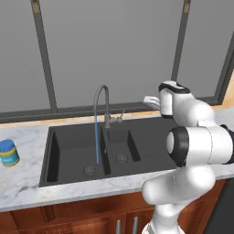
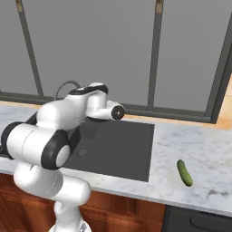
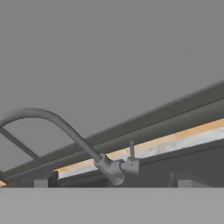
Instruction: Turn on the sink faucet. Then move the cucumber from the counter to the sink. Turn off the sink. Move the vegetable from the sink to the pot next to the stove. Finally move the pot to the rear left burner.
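Note:
The sink faucet (image 1: 101, 93) stands behind the dark double-basin sink (image 1: 59, 160), and a thin blue stream of water (image 1: 96, 144) falls from its spout into the large left bowl. Its small lever handle (image 1: 120, 116) sticks up at the base, seen close in the hand view as the lever handle (image 3: 131, 151). My gripper (image 1: 149, 101) hovers right of the faucet, apart from it, open with nothing held; its fingertips (image 3: 41, 183) stand wide in the hand view. The cucumber (image 2: 184, 172) lies on the white marble counter (image 2: 204, 149) right of the sink. The pot and the stove are out of view.
A blue and yellow jar (image 1: 8, 152) stands on the counter left of the sink. A large window with dark frames (image 1: 45, 55) runs along the back wall behind a wooden sill. Reddish-brown cabinets (image 1: 68, 217) sit below the counter edge.

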{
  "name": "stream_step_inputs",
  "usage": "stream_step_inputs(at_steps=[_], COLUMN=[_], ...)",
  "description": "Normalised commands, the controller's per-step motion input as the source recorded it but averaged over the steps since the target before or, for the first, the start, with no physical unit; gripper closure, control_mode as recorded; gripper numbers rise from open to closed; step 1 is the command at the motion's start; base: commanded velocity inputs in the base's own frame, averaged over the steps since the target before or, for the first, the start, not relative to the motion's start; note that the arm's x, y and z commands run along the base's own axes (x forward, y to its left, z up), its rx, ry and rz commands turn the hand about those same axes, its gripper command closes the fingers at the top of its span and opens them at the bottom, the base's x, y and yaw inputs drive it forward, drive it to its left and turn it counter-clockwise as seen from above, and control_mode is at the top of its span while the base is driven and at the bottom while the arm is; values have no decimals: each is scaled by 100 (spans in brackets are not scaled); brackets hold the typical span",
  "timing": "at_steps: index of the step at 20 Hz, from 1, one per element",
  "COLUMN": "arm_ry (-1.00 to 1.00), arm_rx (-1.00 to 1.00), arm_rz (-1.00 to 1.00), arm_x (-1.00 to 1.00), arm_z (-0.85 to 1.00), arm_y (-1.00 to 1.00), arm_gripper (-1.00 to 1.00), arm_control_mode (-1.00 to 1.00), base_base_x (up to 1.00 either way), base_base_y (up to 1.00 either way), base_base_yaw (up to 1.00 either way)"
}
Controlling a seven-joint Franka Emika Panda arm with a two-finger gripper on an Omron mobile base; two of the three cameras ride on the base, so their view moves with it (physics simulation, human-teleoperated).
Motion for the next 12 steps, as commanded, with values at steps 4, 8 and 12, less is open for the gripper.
stream_step_inputs(at_steps=[4,8,12], arm_ry=[22,24,22], arm_rx=[0,0,0], arm_rz=[0,0,0], arm_x=[-32,-56,-74], arm_z=[43,-18,-46], arm_y=[-46,-55,-63], arm_gripper=[-100,-100,-100], arm_control_mode=[-100,-100,-100], base_base_x=[0,0,0], base_base_y=[0,0,0], base_base_yaw=[0,0,0])
